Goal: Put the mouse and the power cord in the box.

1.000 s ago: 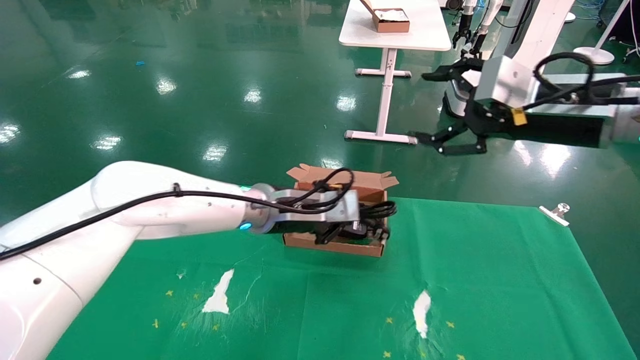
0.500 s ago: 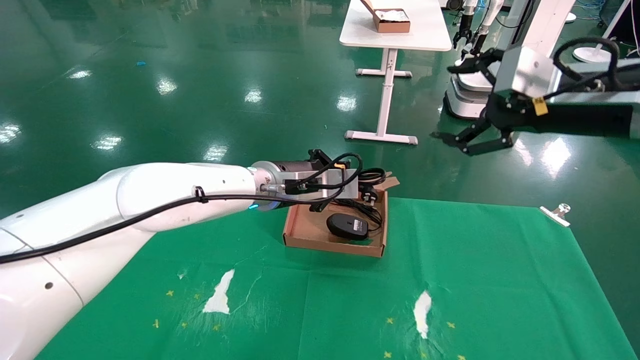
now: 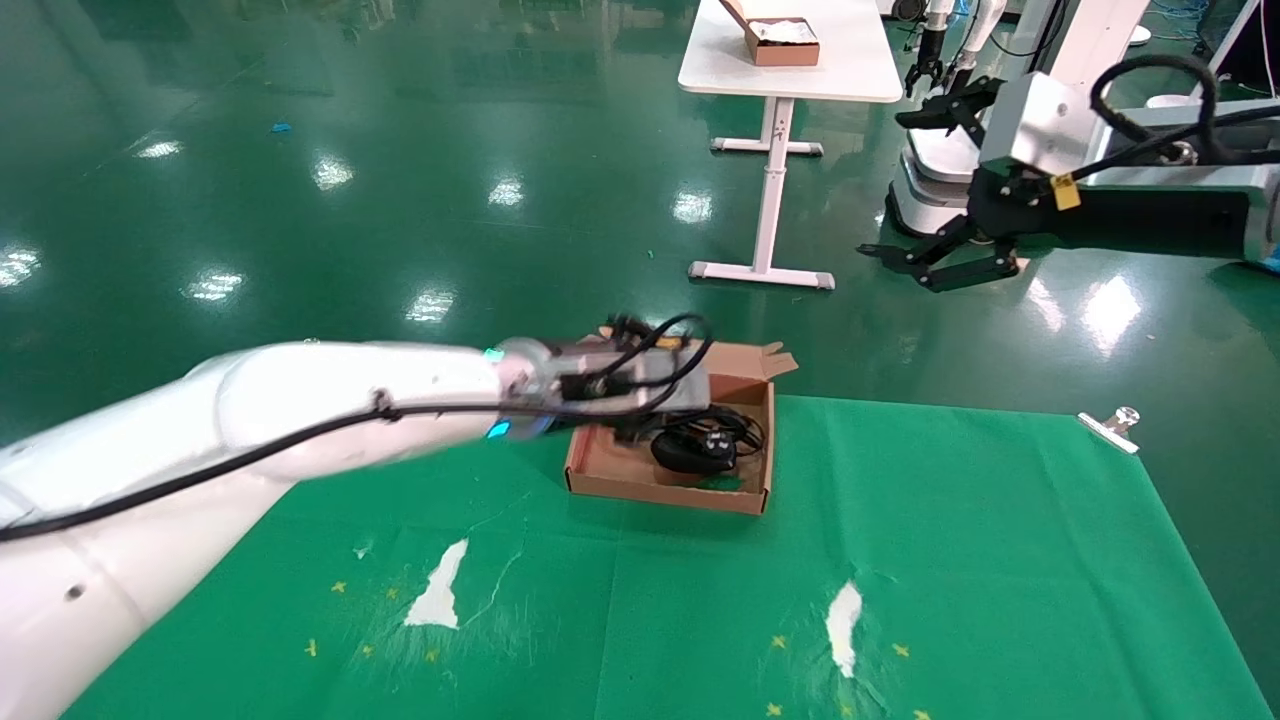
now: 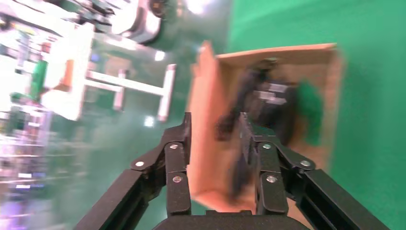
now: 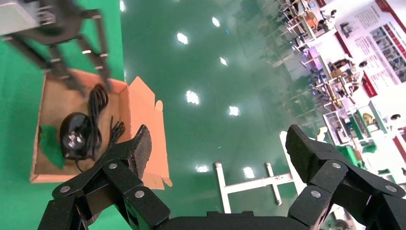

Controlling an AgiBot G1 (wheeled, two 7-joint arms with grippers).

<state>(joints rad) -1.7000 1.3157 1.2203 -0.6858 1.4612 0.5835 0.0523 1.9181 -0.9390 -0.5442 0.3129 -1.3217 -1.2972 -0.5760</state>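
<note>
The box [image 3: 665, 493] stands at the far edge of the green cloth, with a green patch [image 5: 50, 143] on its floor. The mouse [image 3: 690, 452] [image 5: 74, 136] lies inside, pale label up. The power cord [image 3: 738, 425] [image 5: 98, 108] lies coiled beside it along the far wall. My left gripper [image 4: 215, 120] [image 5: 91, 84] hangs open just over the box's left part; a blurred black strand of cord [image 4: 239, 163] runs close to one finger. In the head view its fingers are hidden by the wrist. My right gripper [image 3: 885, 185] [image 5: 220, 139] is held high at the far right, wide open and empty.
A white table [image 3: 790, 70] stands on the floor behind, carrying a smaller brown box [image 3: 780, 40]. A metal clip [image 3: 1110, 425] pins the cloth's far right corner. White tears [image 3: 440, 595] [image 3: 845, 610] show in the near cloth. Another robot's base [image 3: 935, 190] stands behind my right gripper.
The left gripper lifted the cord over the box's far edge, then came down; the cord now lies in the box beside the mouse. The right gripper drew up and to the right.
</note>
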